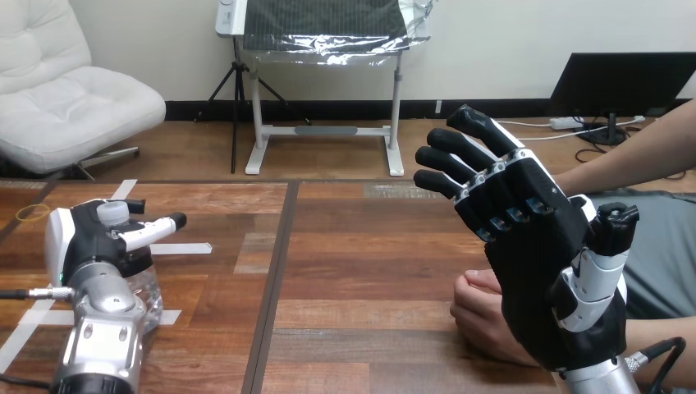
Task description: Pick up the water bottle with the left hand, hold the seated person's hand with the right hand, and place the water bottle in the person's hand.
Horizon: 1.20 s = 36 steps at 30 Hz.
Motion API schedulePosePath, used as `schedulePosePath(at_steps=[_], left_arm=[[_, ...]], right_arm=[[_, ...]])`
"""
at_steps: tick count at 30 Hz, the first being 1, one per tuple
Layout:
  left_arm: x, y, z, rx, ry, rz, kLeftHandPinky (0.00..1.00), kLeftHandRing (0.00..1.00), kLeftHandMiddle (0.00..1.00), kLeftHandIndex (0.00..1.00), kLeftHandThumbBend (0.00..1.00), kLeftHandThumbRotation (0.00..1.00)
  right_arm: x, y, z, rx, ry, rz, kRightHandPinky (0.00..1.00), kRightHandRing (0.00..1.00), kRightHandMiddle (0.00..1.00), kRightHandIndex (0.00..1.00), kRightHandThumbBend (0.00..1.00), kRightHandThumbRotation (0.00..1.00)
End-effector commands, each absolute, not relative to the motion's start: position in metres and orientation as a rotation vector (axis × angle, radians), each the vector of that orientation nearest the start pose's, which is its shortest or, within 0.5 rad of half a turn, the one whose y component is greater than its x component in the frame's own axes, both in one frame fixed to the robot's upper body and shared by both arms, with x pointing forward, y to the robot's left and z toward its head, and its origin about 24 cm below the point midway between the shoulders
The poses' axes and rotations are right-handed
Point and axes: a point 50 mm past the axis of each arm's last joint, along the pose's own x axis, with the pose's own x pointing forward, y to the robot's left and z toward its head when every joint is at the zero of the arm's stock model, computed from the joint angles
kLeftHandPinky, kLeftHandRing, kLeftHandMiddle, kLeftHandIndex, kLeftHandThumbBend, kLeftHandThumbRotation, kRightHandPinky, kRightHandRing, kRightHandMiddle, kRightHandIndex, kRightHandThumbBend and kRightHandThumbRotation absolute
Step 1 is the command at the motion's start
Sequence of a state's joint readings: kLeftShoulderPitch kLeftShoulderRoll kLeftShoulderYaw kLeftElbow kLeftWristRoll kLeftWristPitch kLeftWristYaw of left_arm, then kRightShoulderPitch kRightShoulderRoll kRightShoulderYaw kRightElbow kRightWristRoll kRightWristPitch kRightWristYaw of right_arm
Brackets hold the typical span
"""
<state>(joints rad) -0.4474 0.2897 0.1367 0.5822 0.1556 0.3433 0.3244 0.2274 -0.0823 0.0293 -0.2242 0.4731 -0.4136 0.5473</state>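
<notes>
The water bottle [148, 283] is seen at the left of the surface [353, 246], near the robot's side, upright, with its white cap [112, 212] uppermost and its clear body showing just to the right of the silver left forearm. It is grasped by the left robot hand [80, 242]: the black fingers are curled round behind the neck just under the cap, and the thumb [156, 226] is laid across the front, pointing to the right. Whether the bottle's base rests on the surface or is held just above it cannot be told, since the lower part is partly hidden by the arm. White tape strips [182, 249] are stuck to the surface around and beside the bottle. At the right, the right robot hand [542, 279] is held raised and released, its palm turned toward the left and toward the camera, its fingers nearly straight and slanted up to the left, its thumb standing up at the right. Nothing is held in it. The person's hand [478, 308] is seen low at the right, loosely closed and resting on the surface, partly hidden behind the lower palm of the right robot hand; no finger or thumb of that robot hand is curled round it, and whether the two touch cannot be told. The person's forearm [632, 144] comes in from the right edge behind the raised fingers. The bottle and the person's hand lie well apart, with bare wood between them.
</notes>
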Motion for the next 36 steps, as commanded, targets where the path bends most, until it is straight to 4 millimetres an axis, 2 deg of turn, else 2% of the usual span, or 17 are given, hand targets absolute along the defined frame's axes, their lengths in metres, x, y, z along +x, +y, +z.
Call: schedulePosePath(at_steps=[1, 14, 36], left_arm=[[0.328, 0.250, 0.055, 0.415, 0.263, 0.505, 0.32, 0.38, 0.44, 0.47, 0.71, 0.00], [0.326, 0.249, 0.058, 0.399, 0.186, 0.486, 0.32, 0.38, 0.43, 0.45, 0.74, 0.00], [0.319, 0.237, 0.072, 0.381, -0.050, 0.456, 0.31, 0.38, 0.43, 0.44, 0.82, 0.00]], right_arm=[[0.200, -0.156, 0.104, 0.255, -0.598, 0.444, 0.80, 0.83, 0.83, 0.86, 0.73, 0.99], [0.200, -0.156, 0.104, 0.254, -0.597, 0.441, 0.80, 0.83, 0.83, 0.86, 0.73, 1.00], [0.202, -0.156, 0.103, 0.262, -0.583, 0.440, 0.81, 0.84, 0.84, 0.86, 0.74, 0.99]])
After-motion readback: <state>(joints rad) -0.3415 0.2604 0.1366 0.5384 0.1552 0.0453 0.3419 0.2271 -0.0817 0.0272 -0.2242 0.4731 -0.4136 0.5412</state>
